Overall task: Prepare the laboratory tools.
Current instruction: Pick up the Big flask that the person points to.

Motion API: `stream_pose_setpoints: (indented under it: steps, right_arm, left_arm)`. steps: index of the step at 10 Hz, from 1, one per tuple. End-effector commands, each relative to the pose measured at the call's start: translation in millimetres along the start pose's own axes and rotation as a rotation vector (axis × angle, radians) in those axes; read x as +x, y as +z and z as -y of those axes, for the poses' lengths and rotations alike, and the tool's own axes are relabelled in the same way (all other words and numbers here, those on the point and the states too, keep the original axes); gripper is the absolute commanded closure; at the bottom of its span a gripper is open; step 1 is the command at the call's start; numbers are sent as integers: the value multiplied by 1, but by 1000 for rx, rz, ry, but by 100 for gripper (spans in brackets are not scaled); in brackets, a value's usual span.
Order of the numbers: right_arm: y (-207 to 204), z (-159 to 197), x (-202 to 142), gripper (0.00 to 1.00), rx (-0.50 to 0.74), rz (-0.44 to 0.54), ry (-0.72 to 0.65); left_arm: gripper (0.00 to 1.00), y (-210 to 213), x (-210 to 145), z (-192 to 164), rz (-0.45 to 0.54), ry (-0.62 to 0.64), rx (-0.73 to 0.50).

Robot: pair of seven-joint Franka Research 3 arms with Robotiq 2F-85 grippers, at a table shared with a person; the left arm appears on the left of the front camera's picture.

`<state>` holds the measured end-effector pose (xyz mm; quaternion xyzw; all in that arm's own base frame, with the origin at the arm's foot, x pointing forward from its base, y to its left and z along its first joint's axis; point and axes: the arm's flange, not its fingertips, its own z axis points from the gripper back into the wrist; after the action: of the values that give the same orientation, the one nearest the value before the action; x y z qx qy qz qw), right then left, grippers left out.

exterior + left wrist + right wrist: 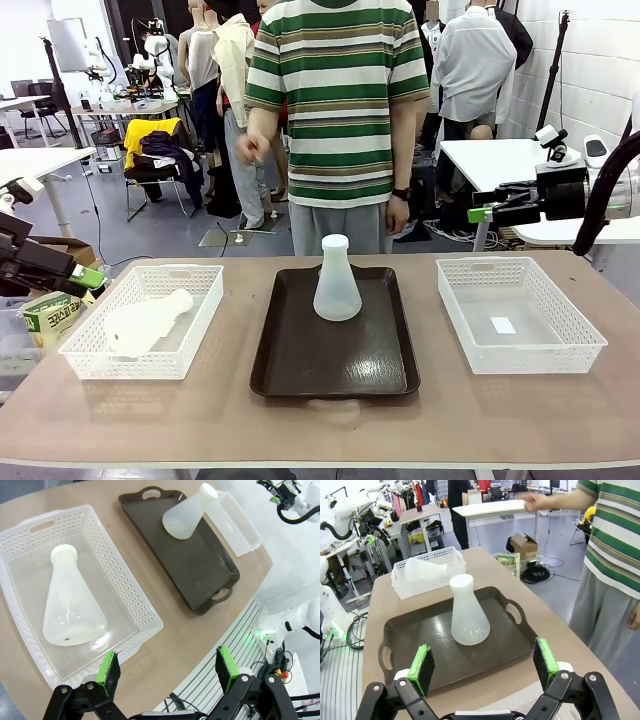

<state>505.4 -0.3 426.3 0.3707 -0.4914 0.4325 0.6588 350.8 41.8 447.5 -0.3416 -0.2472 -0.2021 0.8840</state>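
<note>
Tan tabletop (pixel 200 425), dark tray (pixel 340 362), upright flask (pixel 337 285); left fingers (pixel 108 672) and right fingers (pixel 421 663) apart, empty; cluttered lab beyond.

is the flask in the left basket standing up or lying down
Lying down: the flask rests on its side along the floor of the left basket.

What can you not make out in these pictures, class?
1. Front view: white label in the right basket, too small to read.
2. Right wrist view: lying flask, veiled by the mesh wall of the left basket.
3. Left wrist view: right basket, one end behind the upright flask.
</note>
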Motion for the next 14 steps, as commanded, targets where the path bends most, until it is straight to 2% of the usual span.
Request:
stream_pose_setpoints:
  steps: [1,14]
  right_arm:
    - [-1,0,2,0,-4,-18,-12]
    - [-1,0,2,0,-4,-18,-12]
  left_arm:
    - [0,0,0,-2,15,-12,-16]
    - [0,0,0,-2,15,-12,-16]
